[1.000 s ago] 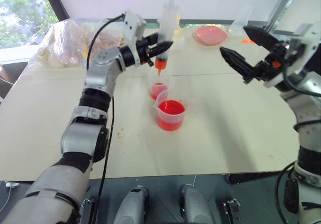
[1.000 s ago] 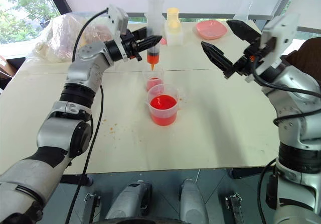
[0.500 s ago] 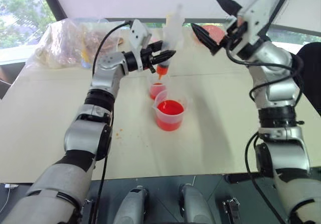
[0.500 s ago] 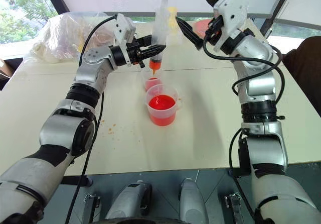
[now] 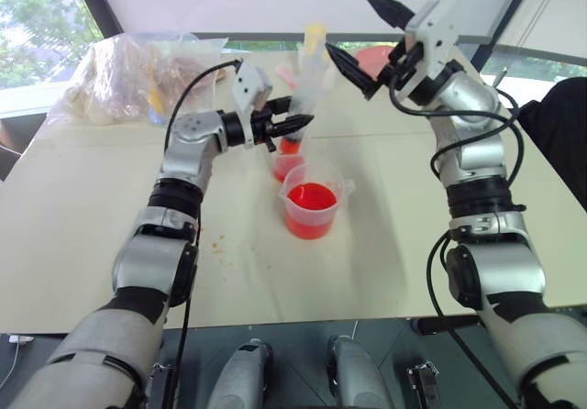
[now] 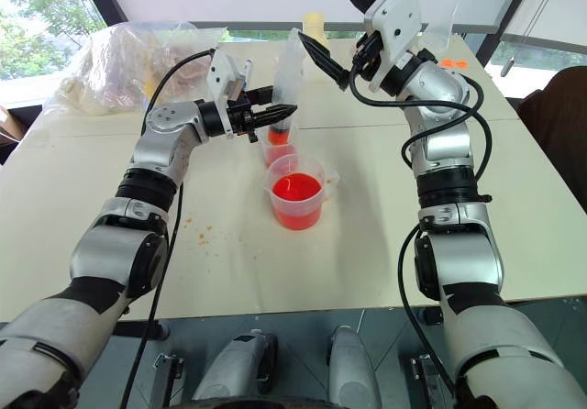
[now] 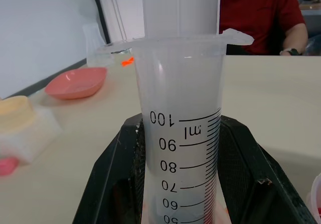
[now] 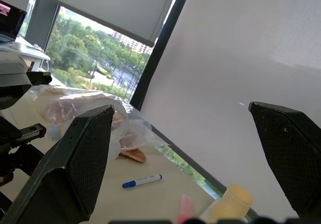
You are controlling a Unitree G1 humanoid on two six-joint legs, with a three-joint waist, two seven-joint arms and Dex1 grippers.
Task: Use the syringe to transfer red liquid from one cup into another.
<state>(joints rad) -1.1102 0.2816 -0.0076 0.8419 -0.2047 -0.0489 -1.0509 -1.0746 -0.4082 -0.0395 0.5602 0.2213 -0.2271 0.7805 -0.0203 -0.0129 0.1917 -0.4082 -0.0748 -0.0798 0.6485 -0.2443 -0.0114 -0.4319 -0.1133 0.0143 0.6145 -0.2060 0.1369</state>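
Note:
The syringe stands upright, its tip down inside the smaller clear cup, which holds some red liquid. My left gripper is shut on the barrel, with the printed scale showing between its black fingers. Just in front of that cup stands the larger spouted beaker, with red liquid in it. Above and just right of the syringe's top hangs my right gripper. It is open wide and holds nothing.
A crumpled plastic bag lies at the table's back left. A yellow-capped bottle and a pink dish stand at the back, and a blue pen lies near the bag. A person in a red shirt sits beyond the table.
My right gripper has swung in from the right and up, and is now by the syringe's top, still open. My left gripper has lowered the syringe, so its tip is inside the smaller cup.

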